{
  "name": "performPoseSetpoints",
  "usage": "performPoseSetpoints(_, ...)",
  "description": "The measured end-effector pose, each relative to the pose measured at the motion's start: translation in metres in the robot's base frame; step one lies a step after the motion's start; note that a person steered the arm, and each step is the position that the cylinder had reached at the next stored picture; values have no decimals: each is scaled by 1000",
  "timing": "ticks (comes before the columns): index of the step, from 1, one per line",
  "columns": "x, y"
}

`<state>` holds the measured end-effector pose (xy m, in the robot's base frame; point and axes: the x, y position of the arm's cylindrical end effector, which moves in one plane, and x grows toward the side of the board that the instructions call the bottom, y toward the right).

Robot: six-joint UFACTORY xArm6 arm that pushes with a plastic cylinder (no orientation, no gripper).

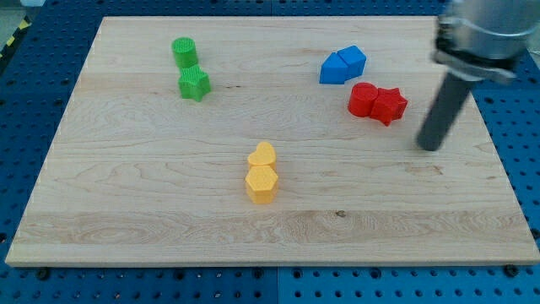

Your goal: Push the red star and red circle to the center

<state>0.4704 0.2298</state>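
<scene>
Two red blocks sit pressed together on the right half of the worktop point(126, 211): the red circle point(364, 99) on the left and the red star point(389, 105) touching it on the right. Both are well right of centre and a little toward the far side. My tip point(430, 146) is moving fast low over the wood just right of the star and slightly nearer, with a small gap between them. This rig has no hand, only the rod, so nothing opens, closes or holds.

From here I judge a leftward, slightly near-going push is wanted, and that is where trouble lies. The tip is nearer than the pair's midline, so a straight leftward stroke may catch only the star's near point, spinning it and peeling it away from the circle. A stroke angled toward the far side would drive the pair into the two blue blocks point(342, 66), which stand just beyond them on the far-left.

Pushing two loose blocks with one thin rod is touchy; the circle may roll off sideways.

Overshooting centre would nudge the yellow pair point(261, 173), which sit near the middle. The green blocks point(191, 67) at far left look safely clear.
</scene>
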Motion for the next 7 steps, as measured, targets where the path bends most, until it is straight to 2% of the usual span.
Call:
performPoseSetpoints(2, -66, 23)
performPoseSetpoints(3, -66, 8)
performPoseSetpoints(5, -56, -100)
performPoseSetpoints(7, -50, -178)
